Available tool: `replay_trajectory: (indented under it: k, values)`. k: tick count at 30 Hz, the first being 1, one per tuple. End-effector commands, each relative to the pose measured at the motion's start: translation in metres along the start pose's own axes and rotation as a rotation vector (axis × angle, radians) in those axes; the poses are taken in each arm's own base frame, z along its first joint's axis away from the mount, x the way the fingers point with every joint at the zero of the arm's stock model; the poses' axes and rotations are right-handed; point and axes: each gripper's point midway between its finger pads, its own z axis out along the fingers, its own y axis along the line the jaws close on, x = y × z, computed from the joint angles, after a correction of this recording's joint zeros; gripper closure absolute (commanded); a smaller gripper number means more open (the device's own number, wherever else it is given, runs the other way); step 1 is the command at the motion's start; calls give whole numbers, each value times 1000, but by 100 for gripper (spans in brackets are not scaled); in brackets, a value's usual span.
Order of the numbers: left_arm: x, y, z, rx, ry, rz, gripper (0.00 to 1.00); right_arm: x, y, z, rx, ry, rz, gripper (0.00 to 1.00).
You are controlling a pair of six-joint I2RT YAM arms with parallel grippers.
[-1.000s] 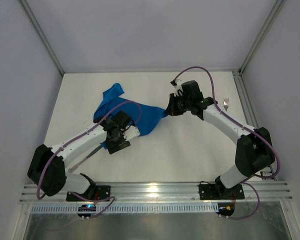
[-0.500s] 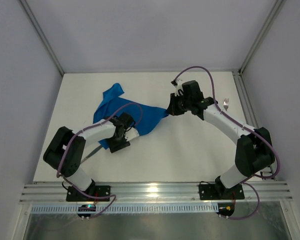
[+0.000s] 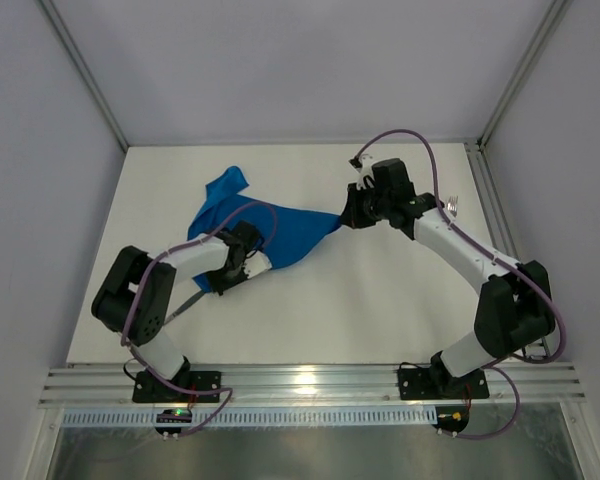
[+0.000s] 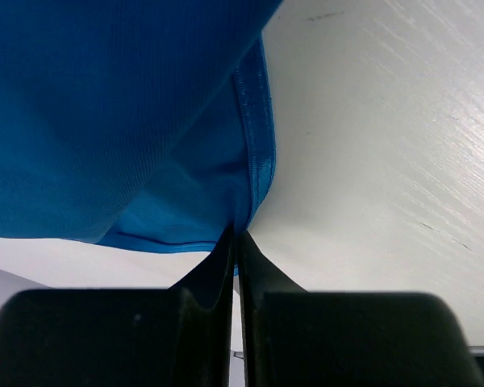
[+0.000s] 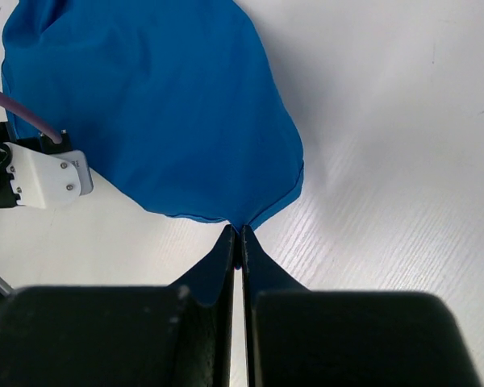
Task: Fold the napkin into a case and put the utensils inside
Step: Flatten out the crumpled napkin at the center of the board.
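Observation:
The bright blue napkin (image 3: 280,230) lies crumpled left of the table's middle and is stretched between both grippers. My left gripper (image 3: 263,264) is shut on its near hem; in the left wrist view the jaws (image 4: 235,235) pinch the stitched edge of the napkin (image 4: 105,121). My right gripper (image 3: 342,218) is shut on the right corner, which shows as a point of napkin (image 5: 161,105) between the jaws (image 5: 240,232). The silver fork (image 3: 452,207) lies at the far right. The dark knife (image 3: 187,302) lies under my left forearm, partly hidden.
White walls and metal frame posts (image 3: 85,85) close in the table on three sides. An aluminium rail (image 3: 300,385) with both arm bases runs along the near edge. A side rail (image 3: 485,195) lies just right of the fork. My left wrist's white housing (image 5: 44,177) shows beside the napkin.
My left gripper has gone from open to shut on the napkin's near hem, and its elbow has moved forward and to the right. My right gripper has shifted slightly right, pulling its corner out.

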Motion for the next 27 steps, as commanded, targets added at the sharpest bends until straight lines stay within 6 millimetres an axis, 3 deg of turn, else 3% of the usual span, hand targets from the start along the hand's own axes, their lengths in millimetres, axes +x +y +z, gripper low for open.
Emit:
replay_trajectory:
  k: [1, 9, 13, 18, 22, 25, 26, 27]
  values:
    - [-18, -3, 9, 28, -80, -55, 100, -23, -4, -27, 25, -85, -26, 96]
    - [-40, 8, -47, 55, -300, -142, 100, -43, -5, -68, 82, -166, -61, 96]
    - [-42, 20, -80, 38, -396, -200, 100, -53, -2, -87, 104, -203, -75, 96]
    - [-32, 39, -124, -31, -472, -266, 100, -73, 8, -130, 127, -293, -93, 96]
    - [-18, 65, -184, -162, -579, -327, 100, -96, 20, -176, 153, -392, -119, 96]
    - [-1, 72, -223, -241, -641, -361, 100, -108, 33, -210, 147, -453, -139, 96]
    - [8, 79, -250, -303, -695, -384, 100, -107, 35, -218, 148, -455, -140, 96]
    - [13, 82, -264, -334, -722, -397, 100, -109, 41, -233, 142, -482, -148, 96]
